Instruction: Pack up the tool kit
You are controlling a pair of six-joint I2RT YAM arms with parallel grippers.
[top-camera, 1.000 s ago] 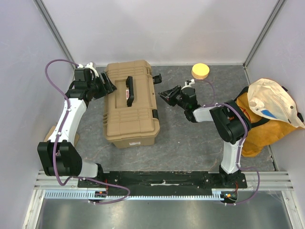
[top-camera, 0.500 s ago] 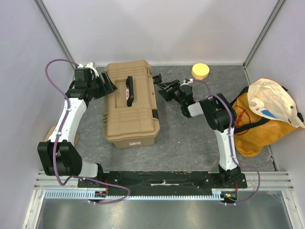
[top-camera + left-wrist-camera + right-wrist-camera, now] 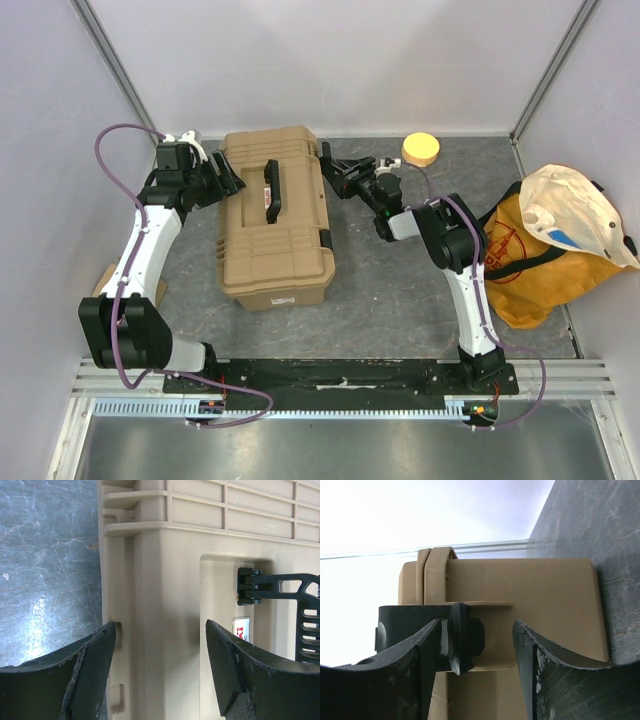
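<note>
Your toolbox [image 3: 275, 220] sits shut, centre-left. The left gripper [image 3: 226, 180] and the right gripper [image 3: 338, 172] both gape, the right straddling the upper-right latch [image 3: 427, 630]. Next, likely work that latch squarely.

Tan toolbox [image 3: 545, 595] end, hand [image 3: 477, 628] spread, black latch [image 3: 465, 635] between its jaws, grey tabletop [image 3: 600, 530].
</note>
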